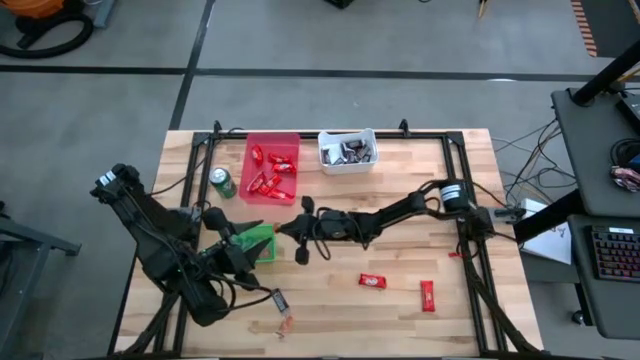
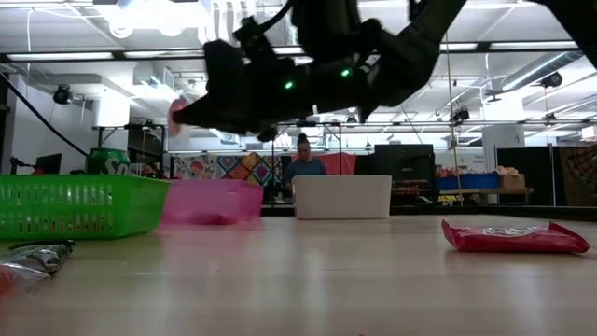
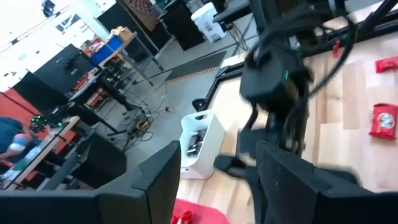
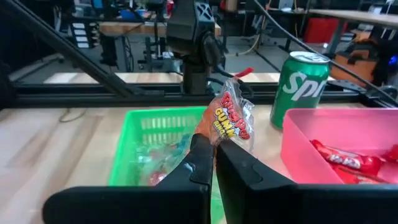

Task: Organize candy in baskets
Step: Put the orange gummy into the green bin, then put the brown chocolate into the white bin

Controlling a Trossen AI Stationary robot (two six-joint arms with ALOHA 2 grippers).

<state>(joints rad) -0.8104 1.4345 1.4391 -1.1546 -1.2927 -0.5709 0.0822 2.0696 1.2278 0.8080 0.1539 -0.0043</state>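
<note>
The right hand [image 4: 213, 149] was clenched on a gummy packet [image 4: 231, 121], held just above the green basket [image 4: 146, 140] beside the red basket [image 4: 336, 134]. The left hand [image 3: 214, 180] hung released nearby. Two red bars [image 1: 372, 281] lay on the wooden bench [image 1: 400, 320].

**Where there is room on the table**

The middle of the table [image 1: 400, 255] is mostly bare wood. The right arm [image 1: 390, 215] stretches across it from the right edge. Near the far edge stand the red basket [image 1: 270, 140], the white basket [image 1: 347, 152] and a green can [image 1: 222, 183]. The green basket [image 1: 262, 243] and the left arm [image 1: 170, 255] fill the near left corner. Two red bars [image 1: 372, 281] lie near the near edge.
</note>
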